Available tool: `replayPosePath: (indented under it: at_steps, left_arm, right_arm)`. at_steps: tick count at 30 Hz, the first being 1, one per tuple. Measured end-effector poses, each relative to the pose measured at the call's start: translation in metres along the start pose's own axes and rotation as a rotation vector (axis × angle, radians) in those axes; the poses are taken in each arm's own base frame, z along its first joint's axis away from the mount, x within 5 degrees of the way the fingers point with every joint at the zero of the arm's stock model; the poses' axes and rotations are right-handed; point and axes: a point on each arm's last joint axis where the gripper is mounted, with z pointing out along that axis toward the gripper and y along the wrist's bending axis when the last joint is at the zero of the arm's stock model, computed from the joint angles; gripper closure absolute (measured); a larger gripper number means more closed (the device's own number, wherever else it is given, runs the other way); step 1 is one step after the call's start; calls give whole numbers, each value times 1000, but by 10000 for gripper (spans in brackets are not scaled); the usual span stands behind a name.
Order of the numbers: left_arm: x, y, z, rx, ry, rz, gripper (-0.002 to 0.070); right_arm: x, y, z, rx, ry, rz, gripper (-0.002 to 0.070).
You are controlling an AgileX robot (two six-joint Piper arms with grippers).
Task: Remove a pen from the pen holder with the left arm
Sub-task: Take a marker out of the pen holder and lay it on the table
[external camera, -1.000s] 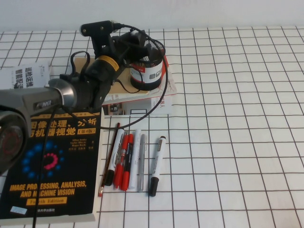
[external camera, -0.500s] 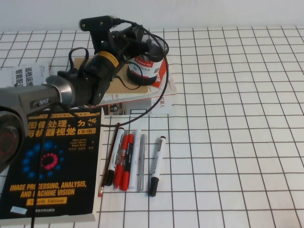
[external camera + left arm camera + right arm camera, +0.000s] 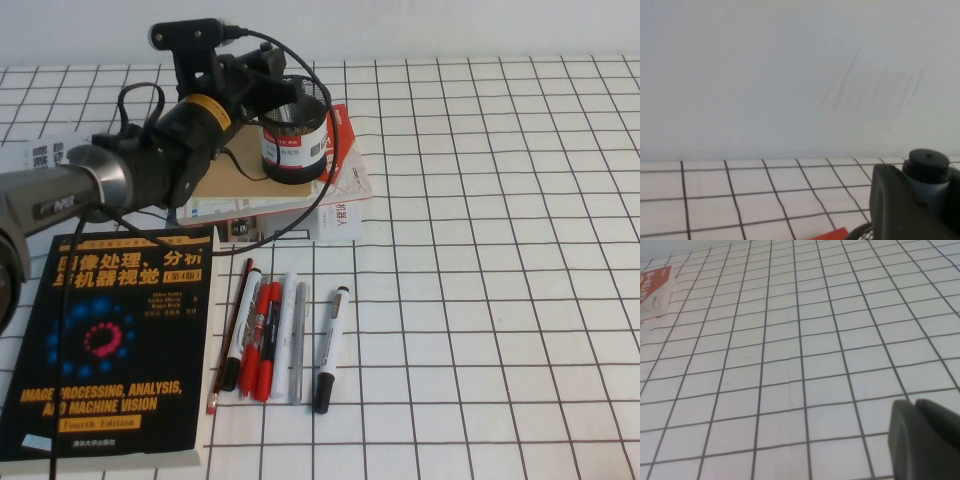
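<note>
- High view: left gripper (image 3: 272, 82) sits at the rim of the pen holder (image 3: 296, 140), which stands on stacked books (image 3: 345, 180); the pull-out looks begun.
- Left wrist: narrowed jaws pinch a pen (image 3: 926, 167); next, lift straight up.
- Right wrist: right gripper (image 3: 922, 437), fingers together, hangs over the grid table (image 3: 790, 340).

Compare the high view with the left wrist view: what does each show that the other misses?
Only the high view: the black mesh pen holder in full, on stacked books; the row of loose pens on the white, black-gridded table; the black-covered textbook. Only the left wrist view: a dark-capped grey pen clamped in the left gripper. Both: that table and the left gripper at the holder. The right gripper is in neither; its own camera shows it over bare grid.
</note>
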Motion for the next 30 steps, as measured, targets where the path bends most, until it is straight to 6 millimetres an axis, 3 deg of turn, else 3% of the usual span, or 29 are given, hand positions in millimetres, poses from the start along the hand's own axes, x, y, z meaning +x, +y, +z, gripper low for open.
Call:
replayPosePath:
  at_steps: [4, 13, 21, 25, 30]
  left_arm:
    - [-18, -7, -5, 34, -43, 36, 557]
    - [-86, -35, -36, 84, -68, 241, 557]
    - [-157, -71, -103, -124, 78, 359, 557]
    - [-167, -82, -135, -239, 221, 310, 557]
    - [-141, -80, -151, -291, 562, 256, 557]
  right_arm:
    - [0, 0, 0, 0, 0, 0, 692]
    - [0, 0, 0, 0, 0, 0, 692]
    - [0, 0, 0, 0, 0, 0, 692]
    - [0, 0, 0, 0, 0, 0, 692]
    - [0, 0, 0, 0, 0, 0, 693]
